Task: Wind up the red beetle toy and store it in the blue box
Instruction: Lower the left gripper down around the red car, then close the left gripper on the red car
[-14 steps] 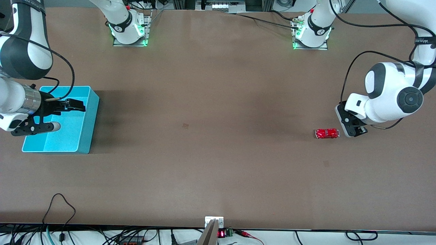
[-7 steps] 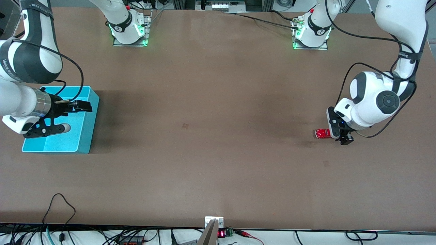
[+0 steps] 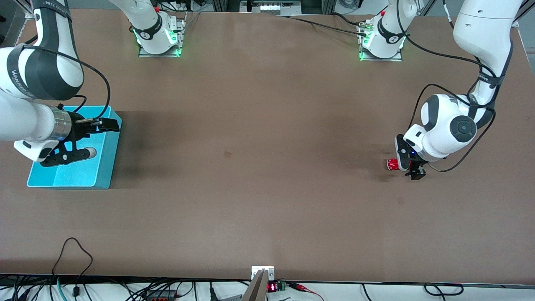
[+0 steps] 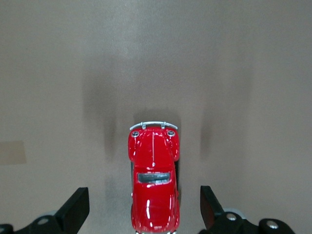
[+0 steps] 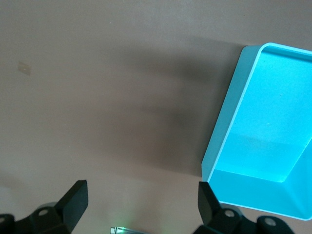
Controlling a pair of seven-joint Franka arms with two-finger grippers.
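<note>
The red beetle toy (image 3: 391,164) stands on the table toward the left arm's end, mostly covered by the left hand. My left gripper (image 3: 411,169) hangs low over it. In the left wrist view the toy (image 4: 153,175) lies lengthwise between the open fingers (image 4: 74,208) of the left gripper (image 4: 144,207), with gaps on both sides. The blue box (image 3: 106,167) sits toward the right arm's end with nothing in it. My right gripper (image 3: 106,124) is open and holds nothing, over the box's wall nearest the table's middle. In the right wrist view the right gripper (image 5: 141,202) shows beside the box (image 5: 229,122).
The two arm bases (image 3: 159,39) (image 3: 382,42) with green lights stand along the table's farther edge. Cables and a small device (image 3: 263,276) lie along the edge nearest the front camera. A small dark mark (image 3: 227,154) is on the brown tabletop.
My left gripper has moved over the toy toward the right arm's end, and now covers most of it. My right gripper has shifted from over the box's inside to over its wall.
</note>
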